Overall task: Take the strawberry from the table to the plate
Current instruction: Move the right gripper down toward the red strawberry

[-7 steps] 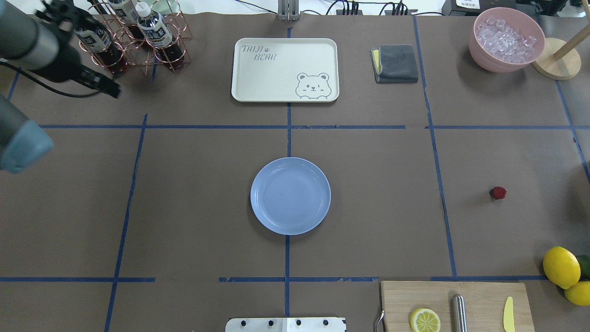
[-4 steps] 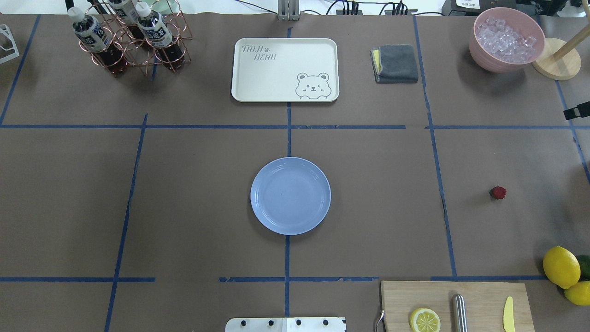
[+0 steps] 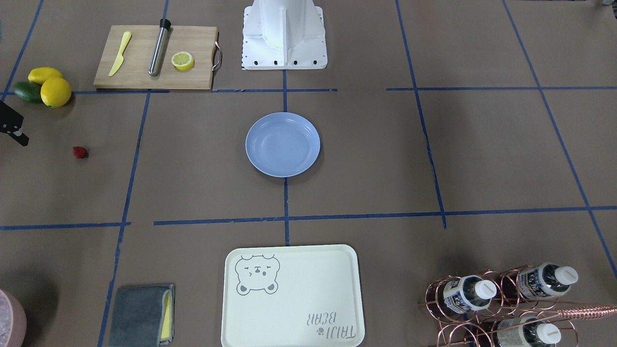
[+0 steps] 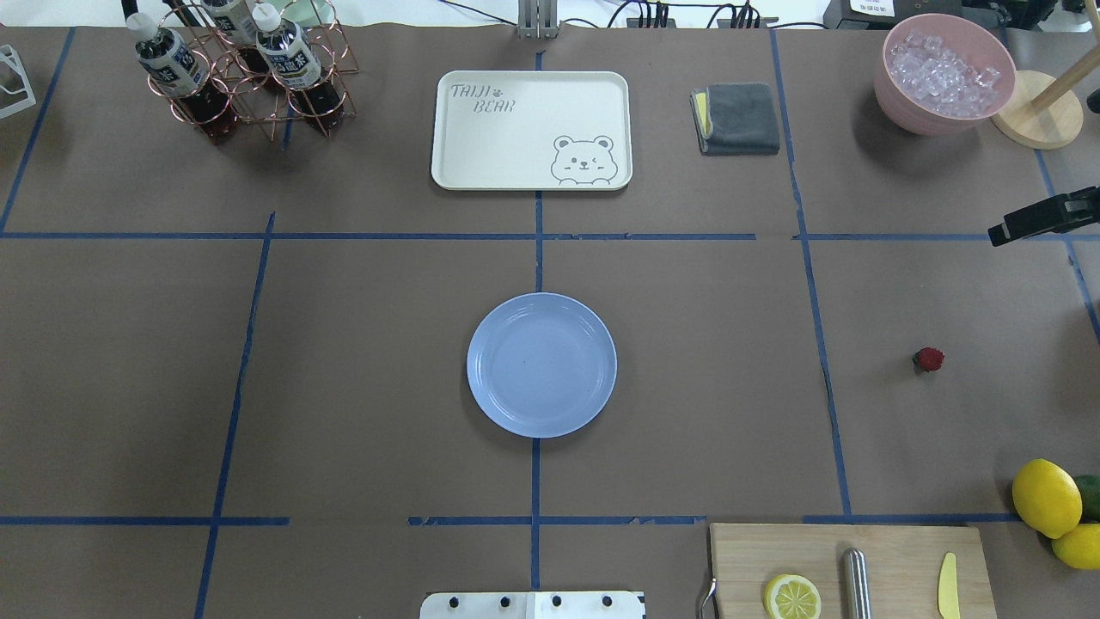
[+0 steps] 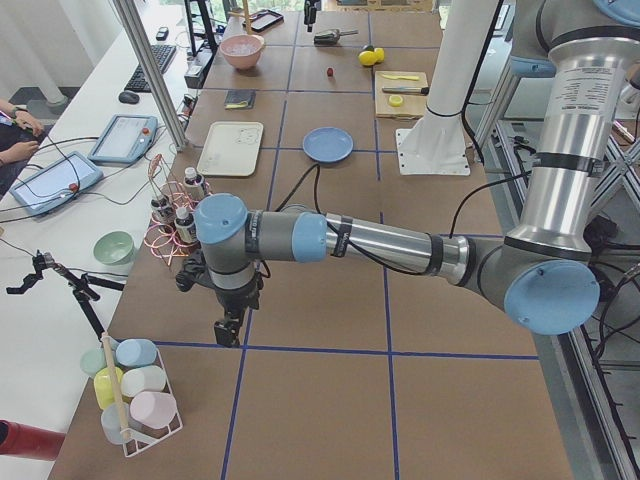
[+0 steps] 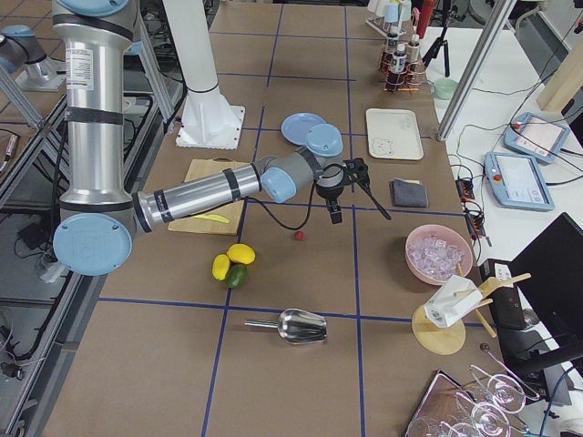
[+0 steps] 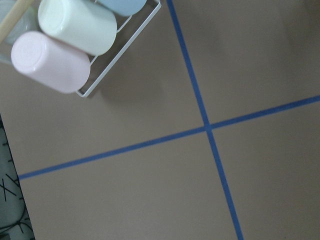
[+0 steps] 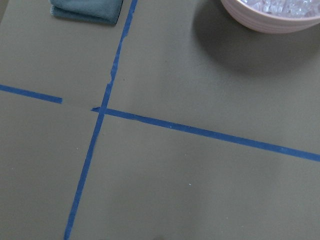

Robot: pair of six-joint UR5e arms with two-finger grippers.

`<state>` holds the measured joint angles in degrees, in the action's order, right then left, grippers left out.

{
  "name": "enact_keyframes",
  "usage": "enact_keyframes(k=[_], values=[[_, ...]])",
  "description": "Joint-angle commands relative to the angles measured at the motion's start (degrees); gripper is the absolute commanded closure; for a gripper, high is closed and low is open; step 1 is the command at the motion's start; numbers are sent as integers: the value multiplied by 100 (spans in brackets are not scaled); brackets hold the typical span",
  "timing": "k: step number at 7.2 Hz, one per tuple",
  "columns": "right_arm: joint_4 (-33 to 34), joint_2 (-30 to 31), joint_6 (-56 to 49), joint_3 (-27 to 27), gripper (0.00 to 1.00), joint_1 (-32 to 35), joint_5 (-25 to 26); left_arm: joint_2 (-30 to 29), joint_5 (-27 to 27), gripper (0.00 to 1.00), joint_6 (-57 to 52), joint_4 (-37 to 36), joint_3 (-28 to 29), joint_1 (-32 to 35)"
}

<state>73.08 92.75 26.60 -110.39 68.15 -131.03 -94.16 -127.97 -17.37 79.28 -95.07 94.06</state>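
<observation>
Right gripper (image 4: 999, 233) farther over table (image 4: 687, 344).

You look down on the table (image 4: 344, 387) twice, from behind the white base (image 4: 533, 604) and from across it; both share the plate (image 4: 541, 365). Two end cameras look along it from afar. Both wrist cameras sit close over blue tape (image 7: 207, 127).

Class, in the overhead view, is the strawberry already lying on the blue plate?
No, the strawberry lies on the table, well apart from the plate.
</observation>
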Motion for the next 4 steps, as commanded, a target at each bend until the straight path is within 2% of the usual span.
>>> enact_keyframes(k=[1,3,4], values=[[-29,155,421,-53,0,-335,190,406,-709,0,495,52,-187,34],[-1166,655,1395,69,0,-993,919,364,-729,0,506,105,-205,25],[-1608,822,1670,227,2,-1248,1008,346,-729,0,506,114,-205,25]])
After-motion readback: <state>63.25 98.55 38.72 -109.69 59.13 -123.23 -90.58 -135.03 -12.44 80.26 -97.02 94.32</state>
